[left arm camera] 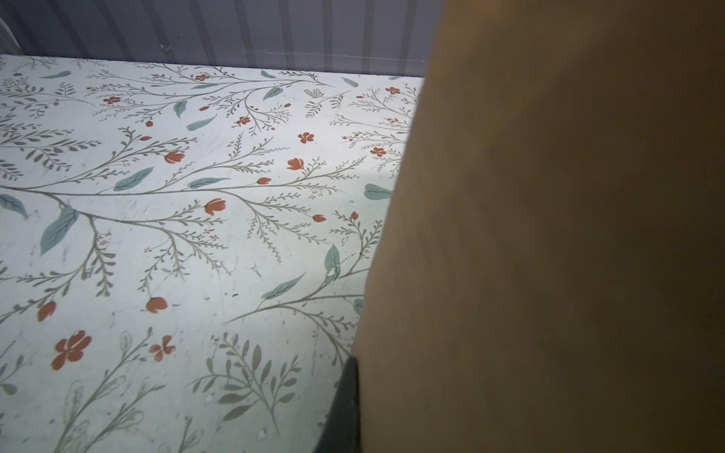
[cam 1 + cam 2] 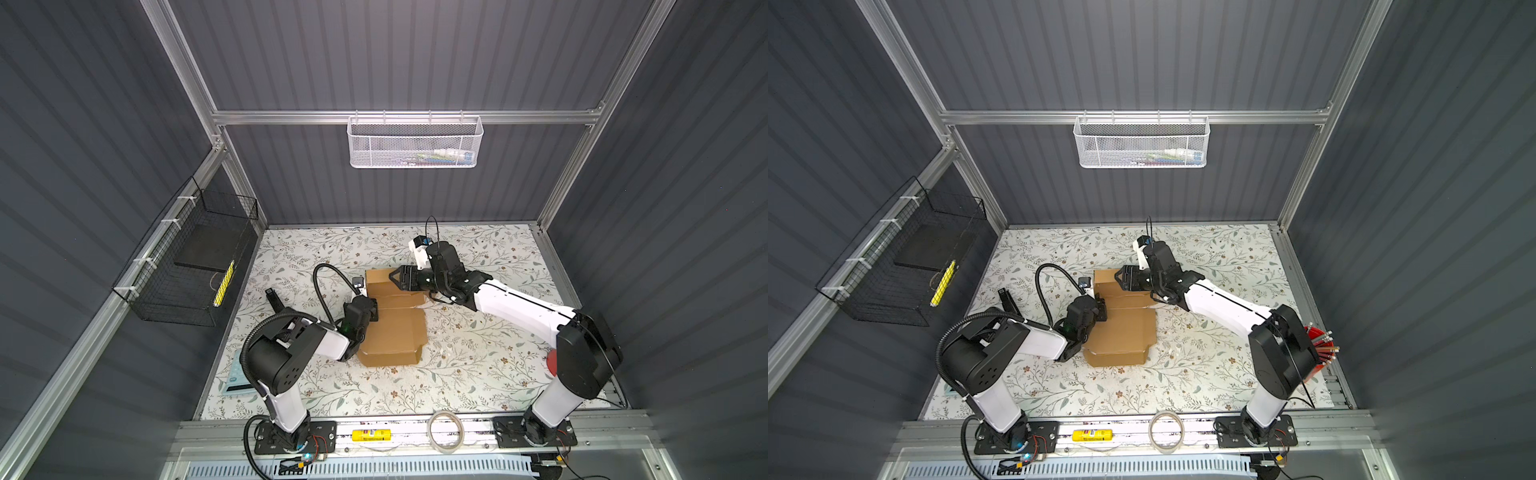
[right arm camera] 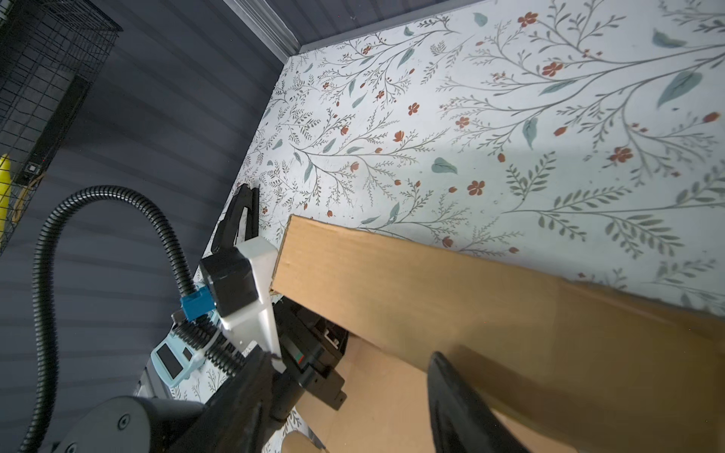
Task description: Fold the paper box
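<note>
Pinching the left edge of the paper box [image 2: 392, 332], the left claw [image 2: 373, 311] is closing tight on the cardboard. The right claw [image 2: 393, 277] is hanging spread beside the raised rear flap. The brown box is lying mid-desk [image 2: 478, 357], between both arms. Folding seems partway done: the rear flap is standing up, while the right side is lying flat and the lid is not yet closed.

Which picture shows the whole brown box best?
A top view: nearly all of the paper box shows there. The left wrist view shows only a brown panel; the right wrist view, one raised flap.
</note>
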Action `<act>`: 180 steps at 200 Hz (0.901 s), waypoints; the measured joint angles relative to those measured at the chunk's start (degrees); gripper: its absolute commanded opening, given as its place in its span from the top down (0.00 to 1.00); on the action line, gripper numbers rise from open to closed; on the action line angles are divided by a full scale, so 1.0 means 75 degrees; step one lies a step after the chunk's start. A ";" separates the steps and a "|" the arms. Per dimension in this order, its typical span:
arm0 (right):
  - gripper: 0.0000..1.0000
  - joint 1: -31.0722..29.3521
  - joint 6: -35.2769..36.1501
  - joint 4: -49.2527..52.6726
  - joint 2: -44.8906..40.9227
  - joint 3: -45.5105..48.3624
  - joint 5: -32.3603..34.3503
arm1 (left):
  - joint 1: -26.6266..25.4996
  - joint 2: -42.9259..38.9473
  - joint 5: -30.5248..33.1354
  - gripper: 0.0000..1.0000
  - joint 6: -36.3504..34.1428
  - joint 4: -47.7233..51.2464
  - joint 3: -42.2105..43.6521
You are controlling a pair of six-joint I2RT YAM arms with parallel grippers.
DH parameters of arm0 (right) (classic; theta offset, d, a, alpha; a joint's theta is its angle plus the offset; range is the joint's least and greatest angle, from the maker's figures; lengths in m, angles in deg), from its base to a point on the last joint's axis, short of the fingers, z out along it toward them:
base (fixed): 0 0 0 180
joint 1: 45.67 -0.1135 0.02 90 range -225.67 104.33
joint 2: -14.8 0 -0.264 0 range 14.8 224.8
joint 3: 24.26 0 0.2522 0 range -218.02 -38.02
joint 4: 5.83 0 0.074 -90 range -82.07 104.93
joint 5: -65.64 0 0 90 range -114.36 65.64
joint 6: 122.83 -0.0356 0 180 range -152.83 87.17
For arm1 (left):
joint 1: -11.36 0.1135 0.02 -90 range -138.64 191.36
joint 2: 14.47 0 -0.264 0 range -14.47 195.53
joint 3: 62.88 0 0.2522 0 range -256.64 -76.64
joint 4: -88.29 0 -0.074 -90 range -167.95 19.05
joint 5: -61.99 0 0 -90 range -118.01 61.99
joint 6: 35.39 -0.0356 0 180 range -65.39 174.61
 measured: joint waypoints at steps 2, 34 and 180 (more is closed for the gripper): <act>0.33 0.0000 0.0017 0.0023 -0.0041 0.0009 0.0009 | 0.0000 -0.0012 0.0003 1.00 0.0003 -0.0003 0.0009; 0.30 0.0000 0.0312 0.0487 -0.0726 0.0256 0.0463 | 0.0000 -0.0233 0.0023 1.00 0.0000 0.0067 0.0154; 0.24 0.0192 0.0382 0.0871 0.0029 0.0221 0.0769 | 0.0000 -0.0490 -0.0067 1.00 0.0093 0.0321 0.0283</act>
